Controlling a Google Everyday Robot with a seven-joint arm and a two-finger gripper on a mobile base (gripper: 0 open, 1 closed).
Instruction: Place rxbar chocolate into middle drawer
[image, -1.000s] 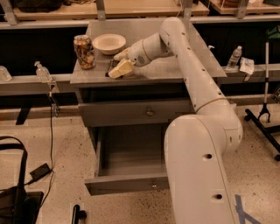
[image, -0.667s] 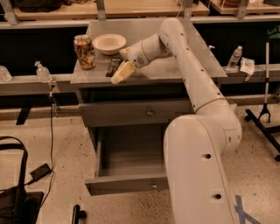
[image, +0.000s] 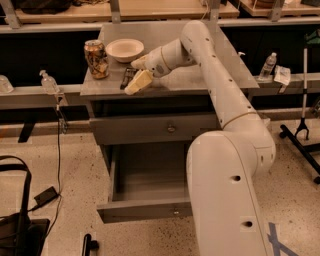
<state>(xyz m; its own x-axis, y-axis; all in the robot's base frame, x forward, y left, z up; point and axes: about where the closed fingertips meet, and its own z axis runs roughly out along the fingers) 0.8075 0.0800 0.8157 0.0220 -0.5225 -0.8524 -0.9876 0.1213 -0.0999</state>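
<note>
My pincer (image: 138, 82) hangs over the front edge of the grey metal desk (image: 105, 86); it is still apart. The small flat dark rxbar chocolate (image: 127, 77) lies just beside it, toward the patterned drink can (image: 96, 59), partly hidden behind it. With a poor hold, the bar could slip off the edge and miss the open grey metal middle drawer (image: 140, 211) well below my pincer.

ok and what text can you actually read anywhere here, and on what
rxbar chocolate, on the cabinet top beside the gripper: pale stripes, too blurred to read.
drink can: pattern only, nothing legible.
water bottle label: too small to read.
No other text shows.
</note>
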